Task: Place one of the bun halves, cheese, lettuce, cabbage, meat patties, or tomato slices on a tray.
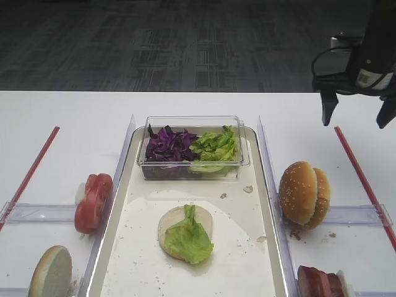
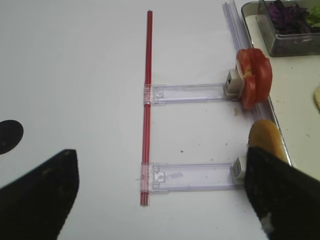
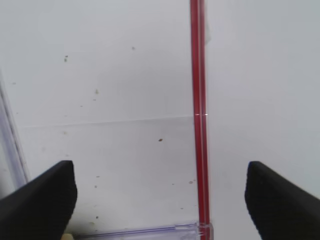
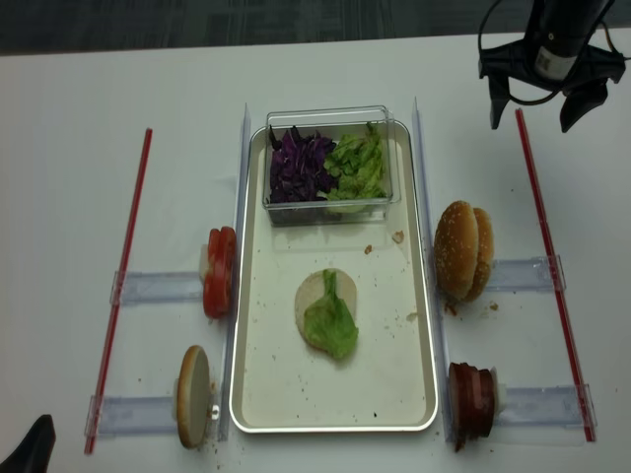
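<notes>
A flat pale bun half (image 1: 170, 219) lies on the metal tray (image 1: 238, 253) with a lettuce leaf (image 1: 187, 238) on top of it. More bun halves stand on edge at the right (image 1: 303, 193) and near left (image 1: 51, 272). Tomato slices (image 1: 93, 201) sit left of the tray and meat patties (image 1: 322, 283) at the near right. Cabbage (image 1: 167, 143) and more lettuce (image 1: 213, 145) fill a clear tub. No cheese shows. My right gripper (image 1: 356, 117) hangs open and empty over the far right table. Near the front left, my left gripper (image 2: 160, 195) is open and empty.
The clear tub (image 1: 193, 162) stands on the tray's far end. Red strips (image 1: 356, 161) (image 2: 147, 105) run along both sides of the table, joined to clear plastic holders (image 2: 190, 176). Crumbs speckle the tray.
</notes>
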You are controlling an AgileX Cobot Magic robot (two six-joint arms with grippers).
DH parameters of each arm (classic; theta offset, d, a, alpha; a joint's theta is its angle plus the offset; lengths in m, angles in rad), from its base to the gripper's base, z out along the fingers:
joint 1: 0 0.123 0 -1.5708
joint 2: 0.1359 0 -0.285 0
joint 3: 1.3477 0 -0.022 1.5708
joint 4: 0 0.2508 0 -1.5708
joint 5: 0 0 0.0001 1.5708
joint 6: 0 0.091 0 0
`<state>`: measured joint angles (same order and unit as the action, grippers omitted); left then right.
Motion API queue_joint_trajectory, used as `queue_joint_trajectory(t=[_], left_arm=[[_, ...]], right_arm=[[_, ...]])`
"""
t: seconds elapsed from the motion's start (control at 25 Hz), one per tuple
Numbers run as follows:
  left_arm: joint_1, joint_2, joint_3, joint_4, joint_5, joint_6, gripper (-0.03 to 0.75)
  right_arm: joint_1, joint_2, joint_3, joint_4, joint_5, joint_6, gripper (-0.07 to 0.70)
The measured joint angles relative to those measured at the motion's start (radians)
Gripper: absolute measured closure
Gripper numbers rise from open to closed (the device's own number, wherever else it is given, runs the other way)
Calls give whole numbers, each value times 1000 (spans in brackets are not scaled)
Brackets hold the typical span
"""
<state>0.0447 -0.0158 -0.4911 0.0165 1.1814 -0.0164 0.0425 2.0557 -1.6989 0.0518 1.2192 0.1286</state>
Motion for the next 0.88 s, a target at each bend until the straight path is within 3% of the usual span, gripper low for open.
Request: queue_joint_trajectory(t=[0.2,0.68,0.88], left_arm=[[0,0,0,0,0,0,98],[0,0,0,0,0,0,98],[0,0,0,0,0,0,98]], right_arm=[[-13,0,0,-42,0,-20,-60],[-13,0,0,-13,2,-49,-60],[-13,-11,70,10,-4,-66,-52]])
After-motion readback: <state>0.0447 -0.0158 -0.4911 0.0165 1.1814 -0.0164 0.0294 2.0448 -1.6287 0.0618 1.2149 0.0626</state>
